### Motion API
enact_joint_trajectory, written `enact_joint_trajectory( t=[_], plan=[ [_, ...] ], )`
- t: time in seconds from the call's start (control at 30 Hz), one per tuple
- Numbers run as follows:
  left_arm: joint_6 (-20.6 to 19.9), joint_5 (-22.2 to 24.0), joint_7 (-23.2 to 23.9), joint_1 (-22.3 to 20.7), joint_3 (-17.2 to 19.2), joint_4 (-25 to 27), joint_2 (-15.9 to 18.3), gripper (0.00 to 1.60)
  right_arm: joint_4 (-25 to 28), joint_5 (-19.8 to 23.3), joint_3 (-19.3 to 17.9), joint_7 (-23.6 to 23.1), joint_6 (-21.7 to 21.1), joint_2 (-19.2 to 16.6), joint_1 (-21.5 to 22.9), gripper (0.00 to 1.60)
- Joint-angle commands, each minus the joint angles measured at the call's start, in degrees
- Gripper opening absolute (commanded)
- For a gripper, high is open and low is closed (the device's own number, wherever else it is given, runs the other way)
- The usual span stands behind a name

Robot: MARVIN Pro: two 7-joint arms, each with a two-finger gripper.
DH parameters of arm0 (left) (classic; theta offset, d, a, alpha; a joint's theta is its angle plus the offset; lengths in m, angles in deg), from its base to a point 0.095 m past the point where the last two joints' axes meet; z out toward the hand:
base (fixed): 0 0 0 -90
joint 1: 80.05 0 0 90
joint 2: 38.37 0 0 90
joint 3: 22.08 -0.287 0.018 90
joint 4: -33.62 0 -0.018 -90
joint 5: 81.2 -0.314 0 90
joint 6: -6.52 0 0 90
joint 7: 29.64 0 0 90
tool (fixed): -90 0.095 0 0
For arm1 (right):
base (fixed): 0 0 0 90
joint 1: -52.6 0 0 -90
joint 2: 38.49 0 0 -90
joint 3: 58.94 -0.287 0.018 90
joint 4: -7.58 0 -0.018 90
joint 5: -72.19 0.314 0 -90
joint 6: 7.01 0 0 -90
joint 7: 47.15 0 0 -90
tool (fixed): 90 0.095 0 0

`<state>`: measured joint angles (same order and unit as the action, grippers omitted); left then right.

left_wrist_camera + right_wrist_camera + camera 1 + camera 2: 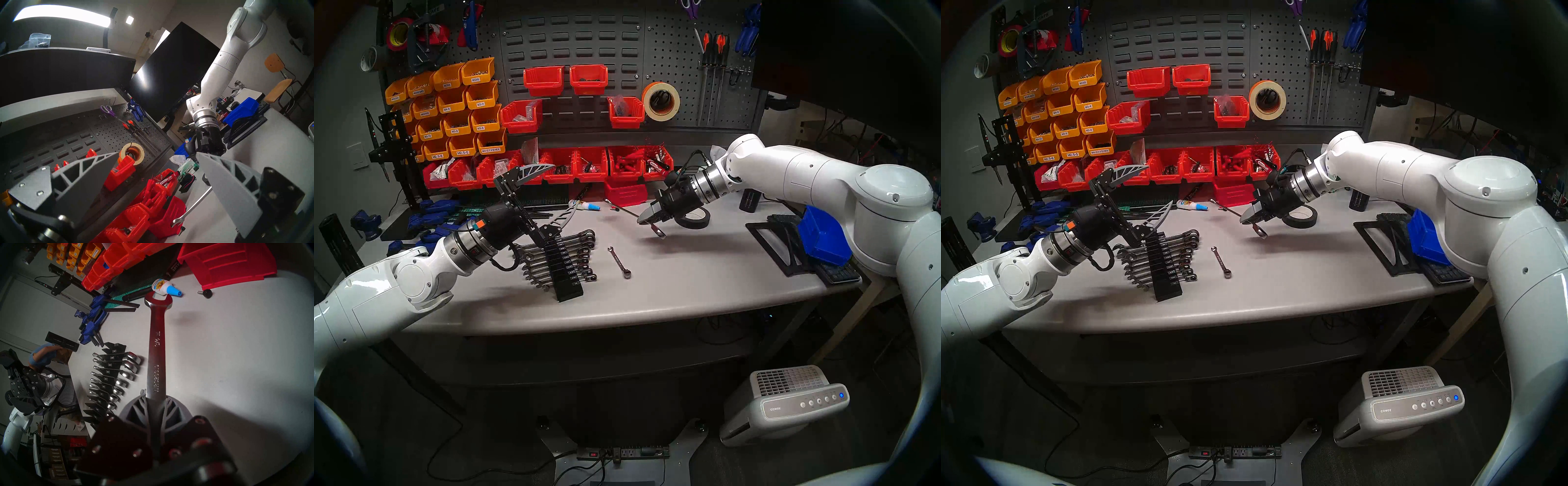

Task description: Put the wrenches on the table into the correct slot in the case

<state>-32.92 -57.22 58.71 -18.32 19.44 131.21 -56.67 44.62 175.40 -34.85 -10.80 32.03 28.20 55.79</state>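
A: Where's the long wrench [157,351]?
B: Clamped in the right gripper [156,400], lifted off the table [704,271], past the case [565,268].
A: The short wrench [619,262]?
B: On the table beside the case. The left gripper [548,193] gapes empty above the case's far end.

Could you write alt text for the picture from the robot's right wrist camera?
A long shiny wrench sticks out from the closed right gripper above a grey table. To its left, a black rack holds a row of smaller wrenches.
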Motion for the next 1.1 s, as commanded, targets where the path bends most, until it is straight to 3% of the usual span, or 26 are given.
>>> enact_joint_trajectory(
  t=[0.0, 0.6, 1.07],
  plan=[
    [-2.7, 1.9, 0.7, -1.4, 1.1, 1.8, 3.4, 1.6, 0.2, 0.3, -1.8, -6.2, 0.3, -1.1, 2.9, 0.0],
    [-18.3, 0.3, 9.1, -4.5, 2.6, 4.1, 8.7, 1.6, -0.1, 0.1, -2.2, -5.4, 0.7, -1.0, 2.6, 0.0],
    [-28.3, -4.9, 18.7, -6.5, 3.6, 10.3, 10.2, 1.6, -0.5, -0.1, -2.3, -5.8, 1.0, -1.4, 2.5, 0.0]
  ],
)
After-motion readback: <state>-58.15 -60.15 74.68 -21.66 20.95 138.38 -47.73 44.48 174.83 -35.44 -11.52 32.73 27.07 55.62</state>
